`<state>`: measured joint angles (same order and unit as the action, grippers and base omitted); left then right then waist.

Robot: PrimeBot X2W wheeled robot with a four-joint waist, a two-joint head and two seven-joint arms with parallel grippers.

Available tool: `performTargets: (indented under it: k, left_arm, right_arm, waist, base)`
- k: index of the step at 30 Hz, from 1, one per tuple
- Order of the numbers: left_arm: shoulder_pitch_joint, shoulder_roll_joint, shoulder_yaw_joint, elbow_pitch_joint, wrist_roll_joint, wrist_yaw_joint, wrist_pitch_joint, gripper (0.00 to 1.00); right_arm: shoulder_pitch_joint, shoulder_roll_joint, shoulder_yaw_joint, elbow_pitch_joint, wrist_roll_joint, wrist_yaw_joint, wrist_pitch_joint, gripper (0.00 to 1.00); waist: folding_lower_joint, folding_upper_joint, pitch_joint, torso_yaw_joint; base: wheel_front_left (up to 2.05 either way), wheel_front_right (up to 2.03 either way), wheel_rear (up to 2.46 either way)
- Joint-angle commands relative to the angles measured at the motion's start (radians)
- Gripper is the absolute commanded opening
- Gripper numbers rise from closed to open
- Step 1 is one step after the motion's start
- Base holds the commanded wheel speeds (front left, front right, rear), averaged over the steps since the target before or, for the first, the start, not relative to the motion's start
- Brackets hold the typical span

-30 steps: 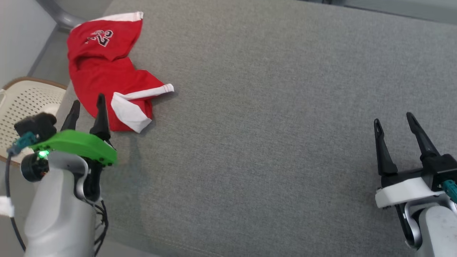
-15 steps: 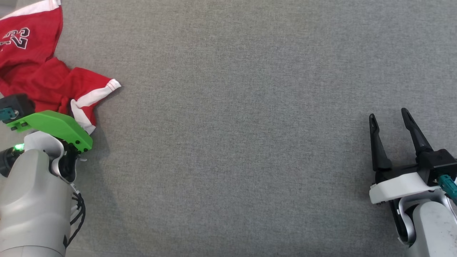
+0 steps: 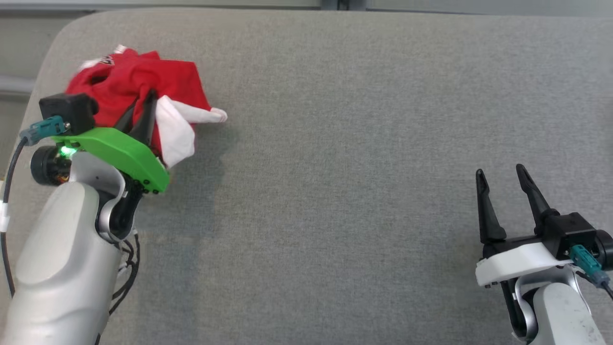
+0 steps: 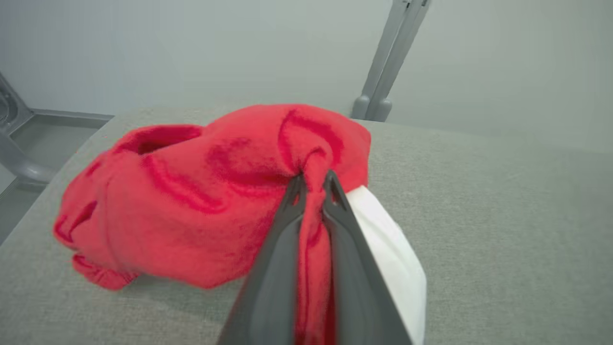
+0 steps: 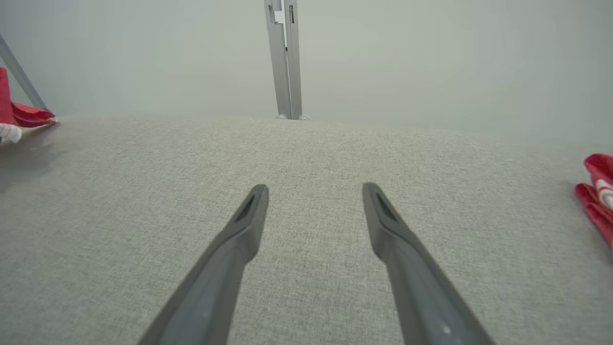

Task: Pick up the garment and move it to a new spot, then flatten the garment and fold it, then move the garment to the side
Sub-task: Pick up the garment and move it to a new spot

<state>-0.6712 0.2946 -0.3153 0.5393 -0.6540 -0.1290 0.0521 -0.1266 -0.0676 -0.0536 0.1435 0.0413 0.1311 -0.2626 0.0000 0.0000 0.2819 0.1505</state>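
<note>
The garment point(image 3: 139, 81) is a red piece with white trim, bunched into a loose heap at about ten o'clock on the desk point(image 3: 335, 191), close to its rounded far-left corner. A white panel hangs from the heap toward four o'clock, and a white-edged tip pokes out toward three o'clock. Part of a printed mark shows at the top of the heap, too crumpled to read.

The left claw point(image 3: 141, 108) has its two dark fingers drawn narrow on a fold of the red cloth. In the left wrist view the garment point(image 4: 191, 191) puckers where the left claw point(image 4: 313, 178) pinches it, a ridge of red fabric runs down between the fingers, and the white panel lies at about five o'clock from the tips. A shadow sits beneath the heap's lower edge; whether that edge touches the desk cannot be told. Behind the fingers sit a green plate point(image 3: 115, 148) and the pale forearm point(image 3: 67, 268).

The right claw point(image 3: 499, 171) is at about four o'clock on the desk, well apart from the garment, fingers spread wide with nothing between them. In its own view the right claw point(image 5: 314, 187) hovers over bare grey fabric, the garment point(image 5: 24, 117) shows at nine o'clock, and a second red cloth point(image 5: 596, 191) at three o'clock. A metal post point(image 5: 285, 57) stands at twelve o'clock beyond the desk.
</note>
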Motion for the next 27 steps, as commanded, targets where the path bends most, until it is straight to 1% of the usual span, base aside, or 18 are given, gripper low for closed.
performTargets:
  k: [1, 4, 9, 12, 15, 18, 20, 21, 22, 24, 25, 26, 27]
  left_arm:
    - [0.030, 0.004, -0.016, -0.080, -0.011, -0.003, 0.026, 0.00]
    - [0.085, 0.012, -0.042, -0.275, -0.028, 0.009, 0.103, 0.00]
    - [0.187, 0.006, -0.102, -0.612, -0.072, 0.054, 0.248, 0.00]
    - [0.234, 0.020, -0.138, -0.755, -0.081, 0.085, 0.328, 0.00]
    - [0.262, 0.031, -0.176, -0.842, -0.093, 0.100, 0.398, 0.00]
    - [0.277, 0.036, -0.181, -0.863, -0.126, 0.116, 0.442, 0.00]
    - [0.277, 0.041, -0.169, -0.824, -0.146, 0.129, 0.467, 0.00]
    - [0.262, 0.056, -0.163, -0.787, -0.136, 0.132, 0.477, 0.00]
    - [0.245, 0.058, -0.159, -0.750, -0.129, 0.137, 0.478, 0.00]
    - [0.219, 0.033, -0.162, -0.652, -0.139, 0.131, 0.477, 0.00]
    - [0.198, 0.010, -0.160, -0.592, -0.145, 0.123, 0.458, 0.00]
    - [0.184, 0.001, -0.165, -0.538, -0.142, 0.111, 0.447, 0.00]
    - [0.170, -0.017, -0.171, -0.471, -0.148, 0.089, 0.427, 0.00]
  right_arm:
    - [0.021, 0.004, -0.009, -0.001, 0.003, -0.001, -0.002, 1.00]
    - [0.032, 0.008, -0.025, -0.001, 0.005, -0.001, -0.002, 1.00]
    - [0.047, 0.013, -0.043, -0.001, 0.016, -0.001, -0.002, 1.00]
    - [0.050, 0.016, -0.040, -0.003, 0.024, -0.001, -0.002, 1.00]
    - [0.054, 0.016, -0.039, -0.002, 0.048, -0.001, -0.002, 1.00]
    - [0.051, 0.017, -0.035, 0.000, 0.065, -0.001, -0.002, 1.00]
    - [0.050, 0.017, -0.038, -0.001, 0.076, -0.001, -0.002, 1.00]
    - [0.048, 0.017, -0.038, 0.000, 0.079, -0.001, -0.002, 1.00]
    - [0.045, 0.017, -0.035, 0.002, 0.081, -0.001, -0.002, 1.00]
    - [0.034, 0.017, -0.028, 0.004, 0.084, -0.001, -0.002, 1.00]
    - [0.027, 0.017, -0.024, 0.005, 0.086, -0.001, -0.002, 1.00]
    - [0.024, 0.017, -0.021, 0.008, 0.088, -0.001, -0.002, 1.00]
    - [0.019, 0.017, -0.015, 0.010, 0.090, -0.001, -0.002, 1.00]
  waist:
    - [0.0000, 0.0000, -0.087, -0.088]
    - [0.0000, 0.0000, -0.106, -0.141]
    - [0.0000, 0.0000, -0.109, -0.237]
    - [0.0000, 0.0000, -0.098, -0.290]
    - [0.0000, 0.0000, -0.077, -0.333]
    - [0.0000, 0.0000, -0.054, -0.366]
    - [0.0000, 0.0000, -0.036, -0.380]
    - [0.0000, 0.0000, -0.025, -0.386]
    - [0.0000, 0.0000, -0.017, -0.391]
    - [0.0000, 0.0000, 0.000, -0.398]
    - [0.0000, 0.0000, 0.006, -0.401]
    - [0.0000, 0.0000, 0.010, -0.404]
    - [0.0000, 0.0000, 0.014, -0.408]
  base:
    - [0.00, 0.00, 0.00]
    - [0.00, 0.00, 0.00]
    - [0.00, 0.00, 0.00]
    - [0.00, 0.00, 0.00]
    - [0.00, 0.00, 0.00]
    - [0.00, 0.00, 0.00]
    - [0.00, 0.00, 0.00]
    - [0.00, 0.00, 0.00]
    - [0.00, 0.00, 0.00]
    - [0.00, 0.00, 0.00]
    - [0.00, 0.00, 0.00]
    - [0.00, 0.00, 0.00]
    - [0.00, 0.00, 0.00]
